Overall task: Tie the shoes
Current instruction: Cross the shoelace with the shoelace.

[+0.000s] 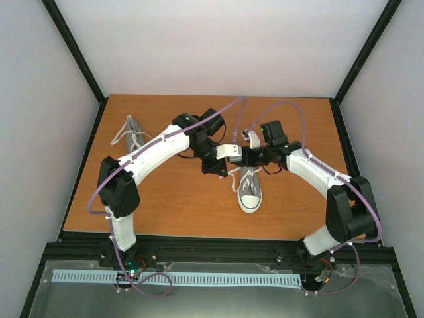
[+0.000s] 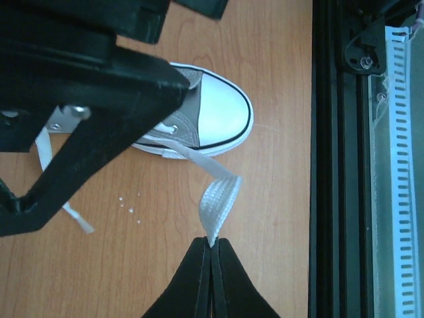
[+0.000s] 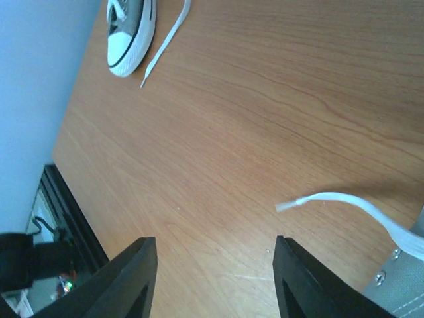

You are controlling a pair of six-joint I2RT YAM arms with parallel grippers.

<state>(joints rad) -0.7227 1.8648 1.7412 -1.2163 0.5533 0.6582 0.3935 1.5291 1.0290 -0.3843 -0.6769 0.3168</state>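
One grey shoe (image 1: 249,189) with a white toe cap (image 2: 218,112) lies mid-table, toe toward the arms. The other shoe (image 1: 132,132) lies at the far left, and also appears in the right wrist view (image 3: 129,26) with a loose lace (image 3: 165,40). My left gripper (image 2: 212,244) is shut on a twisted white lace (image 2: 218,199) that runs from the middle shoe. My right gripper (image 3: 215,262) is open above bare wood with nothing between its fingers. A free lace end (image 3: 318,199) hangs just beyond its right finger (image 3: 305,278). Both grippers meet above the middle shoe's heel.
A black frame rail (image 2: 331,165) and a white slotted strip (image 2: 397,165) run along the table's near edge. The right arm's black body (image 2: 79,86) covers the middle shoe's heel in the left wrist view. Small white specks (image 2: 129,205) dot the wood.
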